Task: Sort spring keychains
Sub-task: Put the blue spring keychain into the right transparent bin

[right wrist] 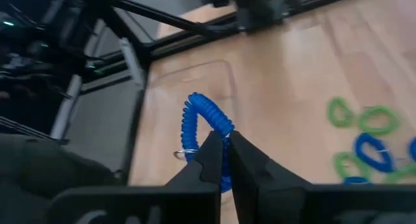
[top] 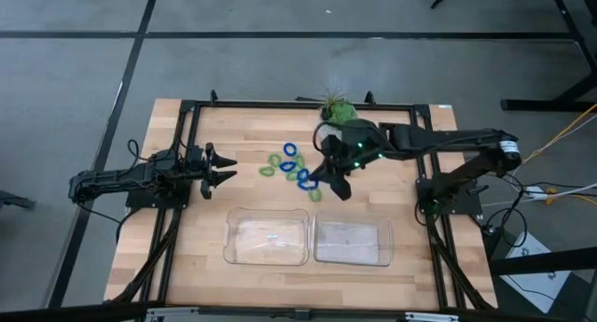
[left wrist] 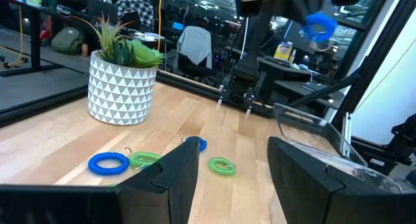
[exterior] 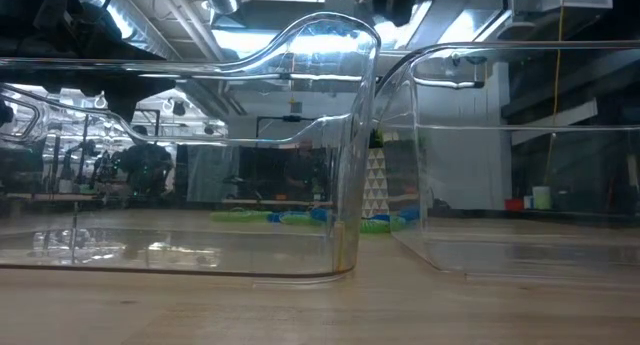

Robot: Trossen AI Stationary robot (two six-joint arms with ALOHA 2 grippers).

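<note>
- Blue coiled plastic spring keychain (right wrist: pixel 207 136) pinched tight in right gripper (right wrist: pixel 224 160), at three o'clock from the scattered pile (top: pixel 287 165).
- Left gripper (top: pixel 227 166) waits, fingers spread, empty.

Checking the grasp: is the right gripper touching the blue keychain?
Touching. The right wrist view shows the right gripper with its fingers pinched on the blue keychain, which hangs lifted above the table.

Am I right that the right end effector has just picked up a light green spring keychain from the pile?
Not quite: the right end effector is shut on a bright blue spring keychain, not a light green one. The right wrist view shows this clearly.
</note>
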